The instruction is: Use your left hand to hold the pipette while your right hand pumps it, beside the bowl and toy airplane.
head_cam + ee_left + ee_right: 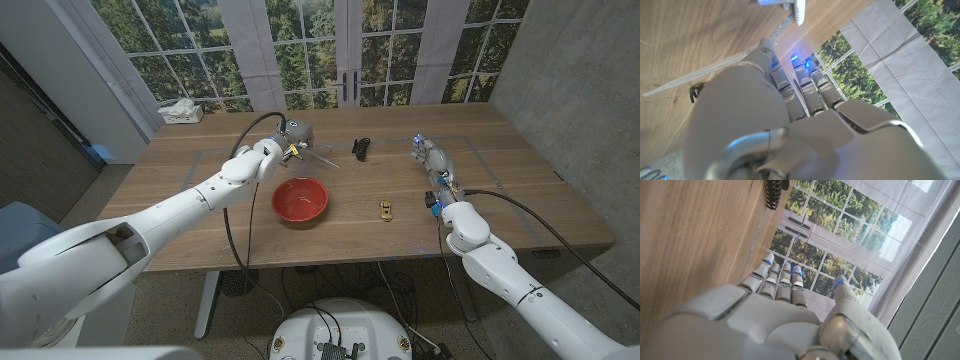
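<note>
Two hands over a wooden table, well apart from one another. Left hand raised beyond the far rim of a red bowl, fingers curled in and grasping a clear pipette. Thin tip of the pipette jutting out of the grasp toward the middle of the table, above the wood and just past the bowl. In the left wrist view, seen as a long clear stem running along the wood grain up to the thumb, with the white and blue toy airplane close beyond the fingertips. Right hand near the table's right side, stretched away from the robot, released and holding nothing, far from the pipette. In the right wrist view, its fingers held straight and close together beside the table surface, thumb set apart. Between the two hands, a small black ridged object on the far part of the table. Nearer the robot, a small brass-coloured object to the right of the bowl, too small to identify. Tissue box at the far left corner, windows with trees behind.
</note>
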